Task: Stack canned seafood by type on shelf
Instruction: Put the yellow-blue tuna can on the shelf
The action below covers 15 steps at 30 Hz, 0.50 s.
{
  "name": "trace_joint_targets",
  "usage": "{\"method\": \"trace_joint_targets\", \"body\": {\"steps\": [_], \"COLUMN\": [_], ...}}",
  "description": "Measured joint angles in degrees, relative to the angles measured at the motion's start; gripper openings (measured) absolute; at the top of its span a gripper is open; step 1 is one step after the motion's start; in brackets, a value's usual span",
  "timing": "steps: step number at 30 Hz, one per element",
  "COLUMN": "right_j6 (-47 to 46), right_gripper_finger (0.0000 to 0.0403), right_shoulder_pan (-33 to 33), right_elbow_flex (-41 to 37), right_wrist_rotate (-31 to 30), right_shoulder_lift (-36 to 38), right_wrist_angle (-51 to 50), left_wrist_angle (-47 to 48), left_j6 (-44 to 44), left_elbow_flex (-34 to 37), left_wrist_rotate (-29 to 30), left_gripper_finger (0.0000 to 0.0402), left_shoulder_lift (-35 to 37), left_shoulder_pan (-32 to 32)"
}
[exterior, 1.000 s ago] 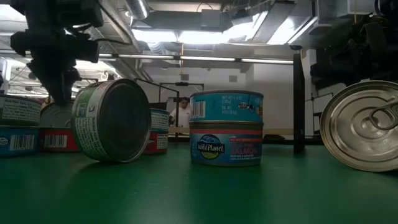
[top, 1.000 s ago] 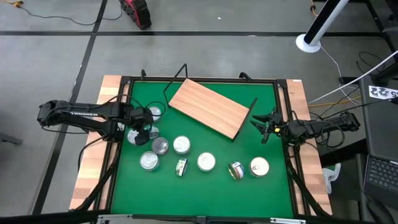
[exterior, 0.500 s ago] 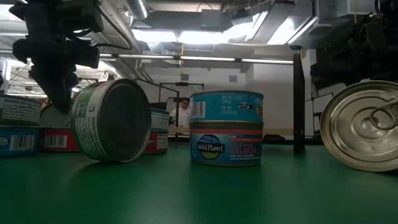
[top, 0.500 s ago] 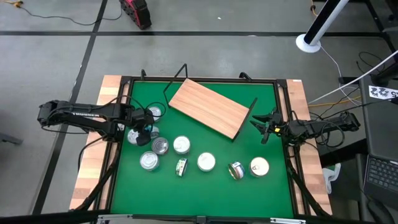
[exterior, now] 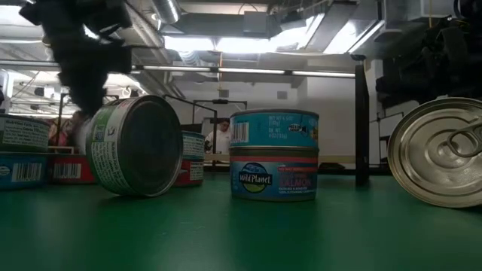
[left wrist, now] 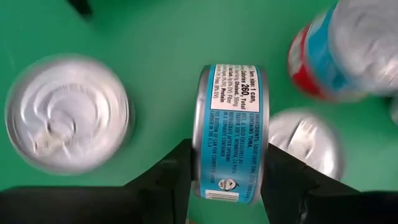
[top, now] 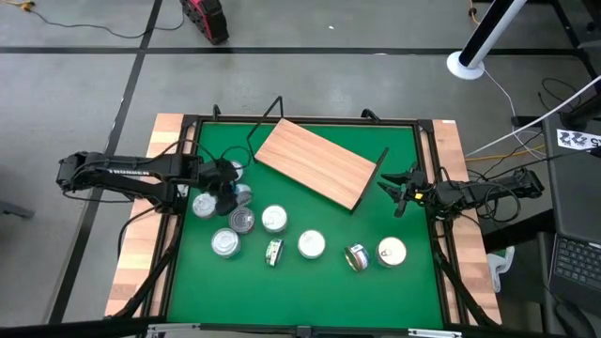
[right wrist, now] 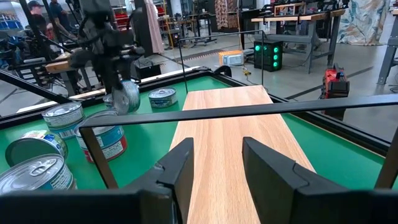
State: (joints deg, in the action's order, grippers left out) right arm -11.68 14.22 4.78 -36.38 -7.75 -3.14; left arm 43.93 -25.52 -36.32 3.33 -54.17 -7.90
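Observation:
Several round seafood tins lie on the green mat: some flat (top: 273, 218), some on edge (top: 273, 252), and two stacked (exterior: 273, 154). The wooden shelf (top: 317, 161) lies slantwise at the far middle of the mat. My left gripper (top: 228, 191) is at the left, among the tins, shut on a blue-labelled tin (left wrist: 230, 130) turned on edge. My right gripper (top: 402, 192) waits open at the shelf's right end with nothing between its fingers; the shelf's board (right wrist: 230, 124) stretches away in front of it. My left gripper pinches the blue-labelled tin between its two fingers, one finger (left wrist: 174, 180) on each flat end (left wrist: 196, 163), with the label band facing the wrist camera. The fingers slant down from above. In the right wrist view the tin (right wrist: 127, 96) hangs on edge, clear of the mat.
Tins crowd the held one: a silver lid (left wrist: 65, 115), a red-and-blue tin (left wrist: 336, 56) and another lid (left wrist: 305, 140). Two tins on edge (top: 357, 256) lie near the front. The black frame (top: 183, 225) and wooden side rails border the mat.
My left gripper has turned about its wrist and tipped, shifting slightly toward the table's right. The tin under it, which was already on edge, is now held between the fingers.

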Motion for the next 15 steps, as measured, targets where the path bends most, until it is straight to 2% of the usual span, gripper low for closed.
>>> {"method": "trace_joint_targets", "body": {"steps": [3,6,15], "right_j6": [0.0,0.0,0.0], "right_gripper_finger": [0.0136,0.0136,0.0136], "right_shoulder_pan": [0.0,0.0,0.0], "right_elbow_flex": [0.0,0.0,0.0], "right_wrist_rotate": [0.0,0.0,0.0], "right_shoulder_lift": [0.0,0.0,0.0], "right_wrist_angle": [0.0,0.0,0.0], "left_wrist_angle": [-1.7,-7.5,-29.1], "left_j6": [-0.3,-2.1,-17.7], "left_elbow_flex": [-2.0,-3.5,-3.5], "left_wrist_rotate": [0.0,0.0,0.0], "left_gripper_finger": [0.014,0.0144,0.0148], "left_shoulder_lift": [0.0,0.0,-3.1], "left_shoulder_pan": [-1.4,-2.9,-6.4]}}
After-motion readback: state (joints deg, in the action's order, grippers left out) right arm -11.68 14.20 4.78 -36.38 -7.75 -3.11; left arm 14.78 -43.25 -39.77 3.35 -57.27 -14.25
